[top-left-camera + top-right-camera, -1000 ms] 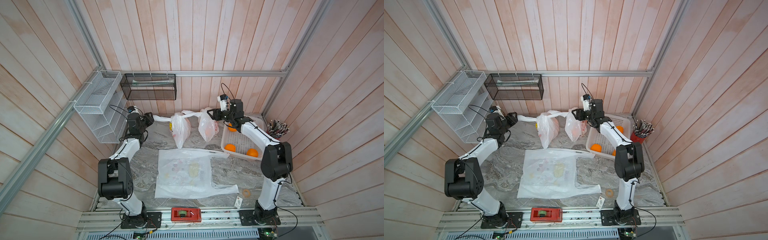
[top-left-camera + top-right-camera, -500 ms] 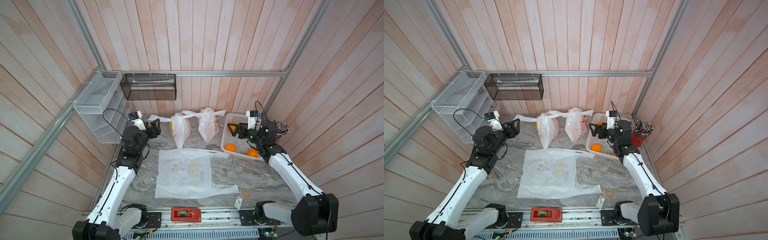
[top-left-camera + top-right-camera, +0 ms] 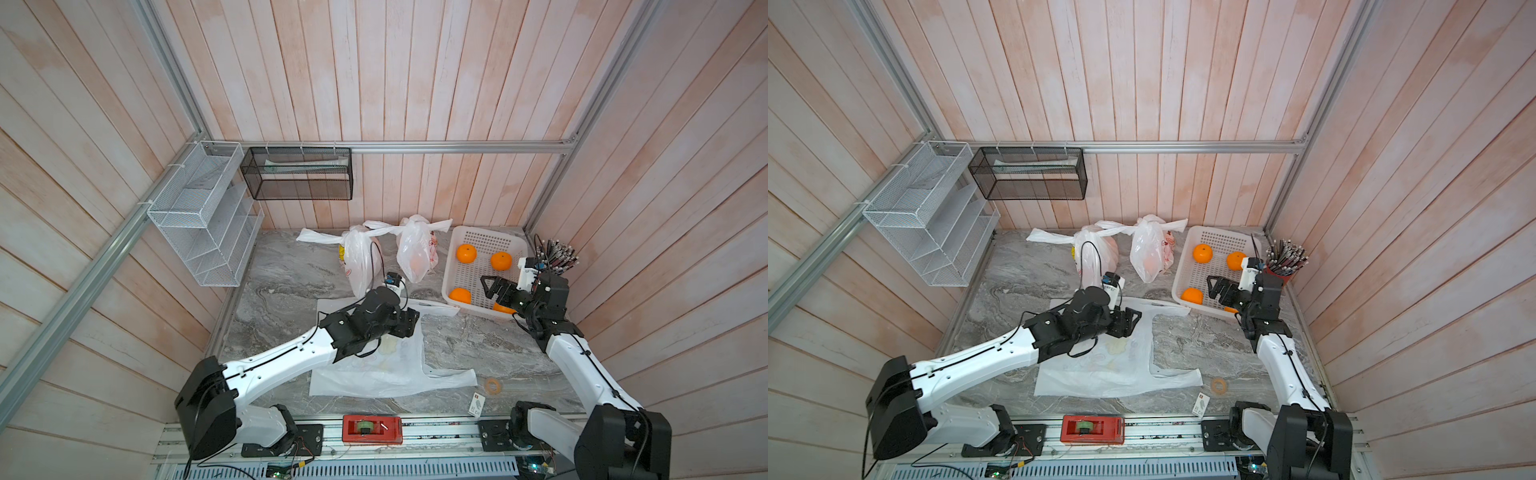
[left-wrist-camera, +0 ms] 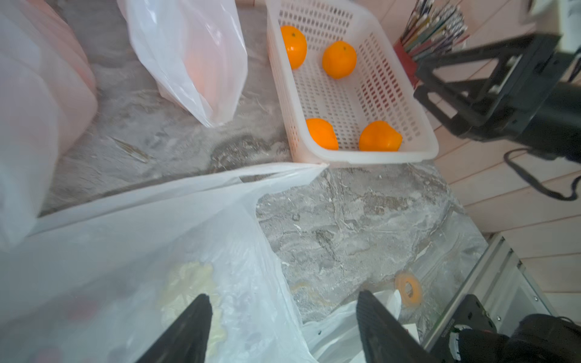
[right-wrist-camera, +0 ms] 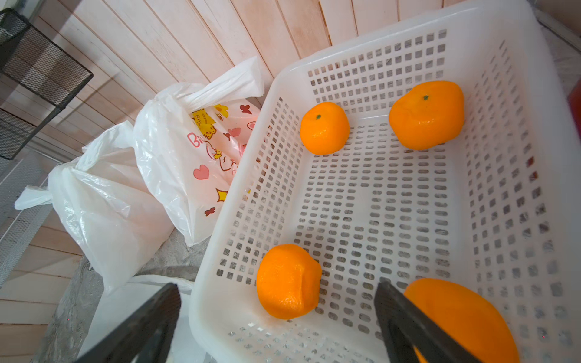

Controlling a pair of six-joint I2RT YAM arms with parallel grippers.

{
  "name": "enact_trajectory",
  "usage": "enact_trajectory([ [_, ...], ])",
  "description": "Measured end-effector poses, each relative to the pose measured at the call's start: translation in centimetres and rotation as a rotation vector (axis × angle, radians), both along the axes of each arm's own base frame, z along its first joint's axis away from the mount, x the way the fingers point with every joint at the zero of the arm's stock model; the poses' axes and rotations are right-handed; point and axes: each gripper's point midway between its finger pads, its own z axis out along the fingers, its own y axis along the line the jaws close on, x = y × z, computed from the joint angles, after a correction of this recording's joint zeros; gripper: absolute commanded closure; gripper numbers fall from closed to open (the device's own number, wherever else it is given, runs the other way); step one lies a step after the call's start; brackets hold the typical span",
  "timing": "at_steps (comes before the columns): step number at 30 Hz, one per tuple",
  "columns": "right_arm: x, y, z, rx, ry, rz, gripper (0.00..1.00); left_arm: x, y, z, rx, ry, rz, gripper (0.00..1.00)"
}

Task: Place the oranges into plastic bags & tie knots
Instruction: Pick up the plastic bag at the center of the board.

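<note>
A: L gripper [image 3: 409, 322], status?

B: Jaws apart, nothing btwn them. It hangs over the flat bag [image 3: 374, 365], which lies spread on the marble tabletop [image 3: 291, 291]. In the left wrist view one finger [image 4: 188, 327] sits over the bag's printed side and the other over a handle strip. Can't tell if either touches the plastic.

A: R gripper [image 3: 492, 286]?

B: Spread wide, also empty. It hovers over the near end of the white perforated basket [image 3: 451, 266]. In the right wrist view one finger [image 5: 408, 323] crosses in front of the closest orange [image 5: 462, 317], and the other falls outside the basket rim. No grip on any fruit, no contact I can make out.

A: Where's the fruit?

B: Four loose oranges [image 3: 466, 253] in the basket, two at the far end and two at the near end, well apart. An orange glow also shows thru the tied bags [image 3: 415, 257].

A: And those bags?

B: Two of them, upright at the back of the table, side by side, w/ one just beside the basket. Both have knots [image 3: 357, 233] on top, loose ends sticking out sideways. The third bag is the flat one under the L gripper, handles untied.
</note>
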Motion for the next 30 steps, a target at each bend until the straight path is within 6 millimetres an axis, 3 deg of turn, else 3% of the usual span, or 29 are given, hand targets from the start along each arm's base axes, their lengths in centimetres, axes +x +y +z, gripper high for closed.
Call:
enact_trajectory([
  [5, -0.2, -0.4, 0.1, -0.007, -0.007, -0.019, 0.01, -2.0, -2.7, -4.9, 0.097, 0.110, -0.030, 0.25],
  [11, -0.5, -1.0, -0.2, -0.017, -0.004, -0.041, 0.02, -2.0, -3.7, -10.3, 0.233, 0.211, -0.019, 0.24],
  [16, -0.9, -1.2, -0.8, -0.026, 0.007, -0.046, 0.01, -1.9, -3.8, -13.6, 0.313, 0.258, -0.013, 0.28],
  [22, -1.2, -1.5, -1.0, -0.036, 0.009, -0.053, 0.01, -1.9, -3.3, -16.1, 0.389, 0.291, -0.001, 0.41],
  [30, -1.3, -1.7, -1.0, -0.040, 0.009, -0.061, 0.02, -1.6, -3.1, -16.3, 0.382, 0.294, 0.016, 0.60],
])
